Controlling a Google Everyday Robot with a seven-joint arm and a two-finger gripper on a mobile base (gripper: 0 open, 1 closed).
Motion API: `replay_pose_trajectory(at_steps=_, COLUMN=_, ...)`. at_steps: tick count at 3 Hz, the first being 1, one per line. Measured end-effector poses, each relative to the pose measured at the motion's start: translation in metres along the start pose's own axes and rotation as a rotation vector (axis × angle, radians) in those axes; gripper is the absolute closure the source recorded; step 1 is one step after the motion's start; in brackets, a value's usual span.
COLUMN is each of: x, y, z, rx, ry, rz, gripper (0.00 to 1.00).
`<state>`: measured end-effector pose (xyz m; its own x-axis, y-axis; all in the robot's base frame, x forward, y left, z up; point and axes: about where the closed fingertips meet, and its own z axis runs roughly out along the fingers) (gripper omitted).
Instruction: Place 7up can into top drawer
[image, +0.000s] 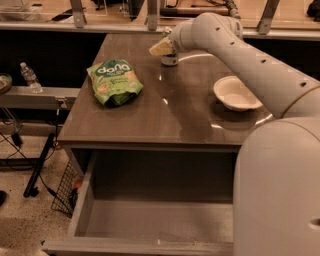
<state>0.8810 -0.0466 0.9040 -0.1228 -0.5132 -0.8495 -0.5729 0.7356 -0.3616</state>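
Note:
The 7up can (169, 59) stands upright at the far middle of the table, small and silvery, partly hidden by my gripper. My gripper (160, 48) is at the can's upper left side, right against it or just in front of it. I cannot tell whether it touches the can. The top drawer (83, 200) is pulled open below the table's front edge, with a bare grey floor. My arm covers its right part.
A green snack bag (114, 81) lies on the left of the table (165, 120). A white bowl (236, 93) sits on the right, under my arm. A water bottle (30, 77) stands on a bench to the left. A wire rack (64, 192) is beside the drawer.

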Motion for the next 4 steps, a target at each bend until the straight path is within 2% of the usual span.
replay_pose_trajectory(at_steps=1, x=0.005, y=-0.006, z=0.004, rx=0.01, ry=-0.01, rz=0.061, gripper=0.51)
replay_pose_trajectory(at_steps=2, x=-0.003, y=0.016, z=-0.01, rx=-0.067, ry=-0.043, rz=0.075, gripper=0.76)
replay_pose_trajectory(at_steps=3, x=-0.024, y=0.04, z=-0.047, rx=-0.164, ry=-0.104, rz=0.046, gripper=0.98)
replay_pose_trajectory(at_steps=4, x=-0.039, y=0.059, z=-0.097, rx=-0.236, ry=-0.148, rz=-0.002, gripper=1.0)
